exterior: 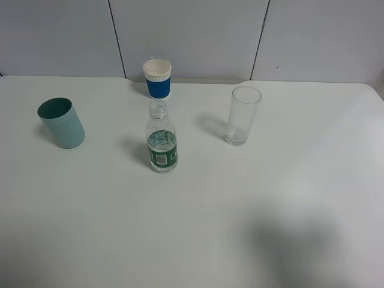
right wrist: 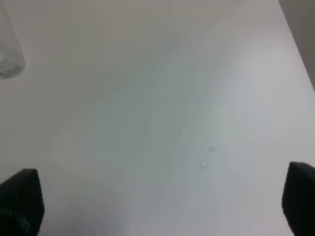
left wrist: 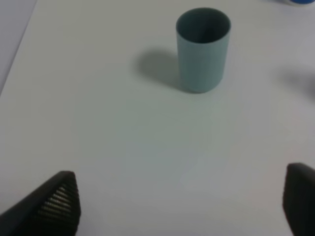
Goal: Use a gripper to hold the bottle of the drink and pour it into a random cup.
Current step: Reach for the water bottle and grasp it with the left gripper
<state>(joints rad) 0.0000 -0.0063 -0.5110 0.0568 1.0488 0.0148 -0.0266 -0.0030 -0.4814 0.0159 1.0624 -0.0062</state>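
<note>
The bottle of the drink (exterior: 161, 144) stands upright in the middle of the white table, clear with a dark green label and no cap showing. The teal-green cup (exterior: 61, 122) stands at the left; it also shows in the left wrist view (left wrist: 203, 48), upright and empty, well ahead of my left gripper (left wrist: 182, 206). The left gripper is open and holds nothing. My right gripper (right wrist: 162, 206) is open over bare table, holding nothing. Neither gripper shows in the exterior high view.
A blue-and-white paper cup (exterior: 158, 78) stands behind the bottle near the back edge. A tall clear glass (exterior: 243, 115) stands to the right; its base shows in the right wrist view (right wrist: 9, 54). A few water droplets (right wrist: 207, 157) lie on the table.
</note>
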